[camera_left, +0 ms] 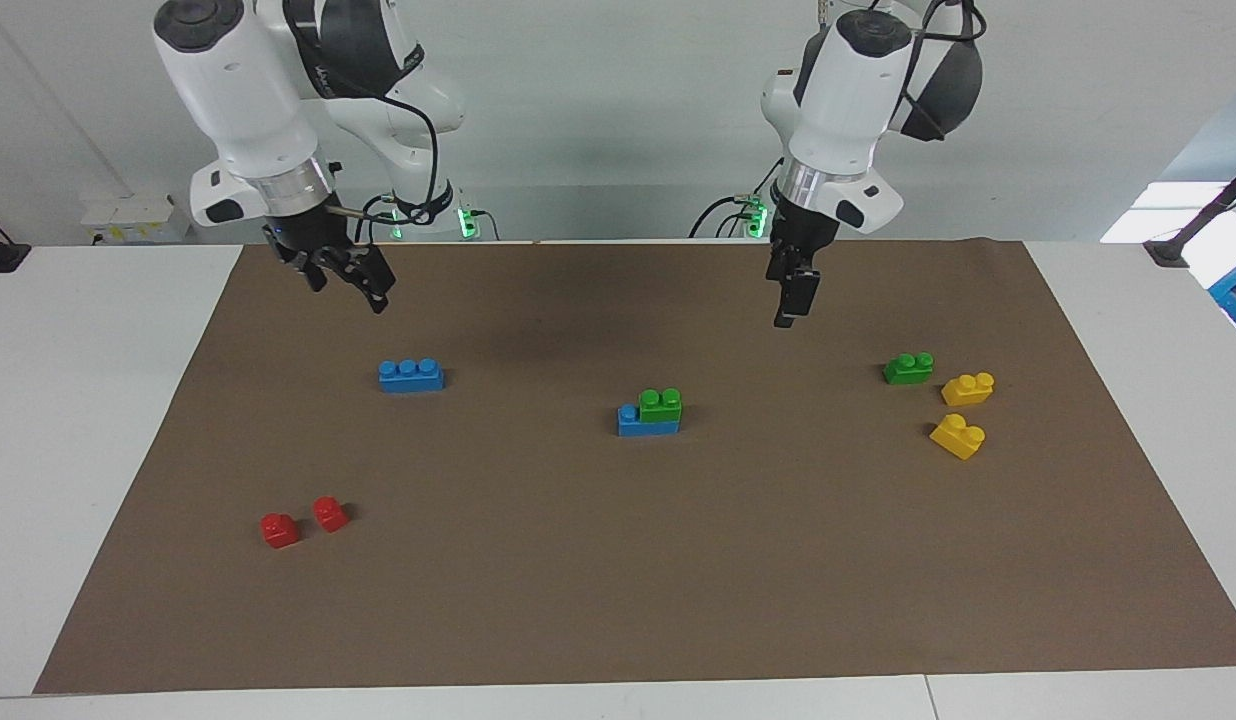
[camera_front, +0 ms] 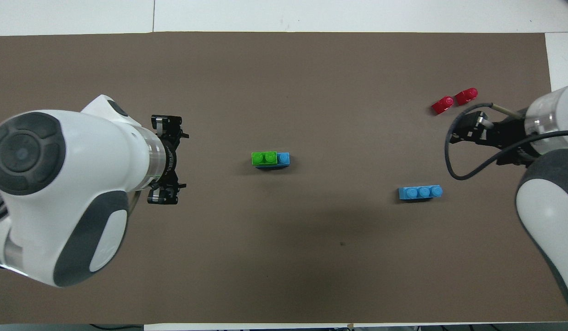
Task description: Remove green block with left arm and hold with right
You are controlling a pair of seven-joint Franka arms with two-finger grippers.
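Observation:
The green block point(camera_left: 660, 405) point(camera_front: 264, 158) sits pressed onto a blue brick point(camera_left: 630, 422) point(camera_front: 284, 158) in the middle of the brown mat, leaving one blue stud bare. My left gripper point(camera_left: 790, 305) point(camera_front: 173, 160) hangs open above bare mat toward the left arm's end, apart from the block. My right gripper point(camera_left: 350, 293) point(camera_front: 458, 131) hangs open and empty above the mat at the right arm's end, over the ground beside a loose blue brick point(camera_left: 411, 375) point(camera_front: 420, 192).
A second green brick point(camera_left: 908, 368) and two yellow bricks point(camera_left: 967, 388) point(camera_left: 958, 436) lie at the left arm's end; the left arm hides them in the overhead view. Two red blocks point(camera_left: 280, 530) point(camera_front: 442, 105) lie farther out at the right arm's end.

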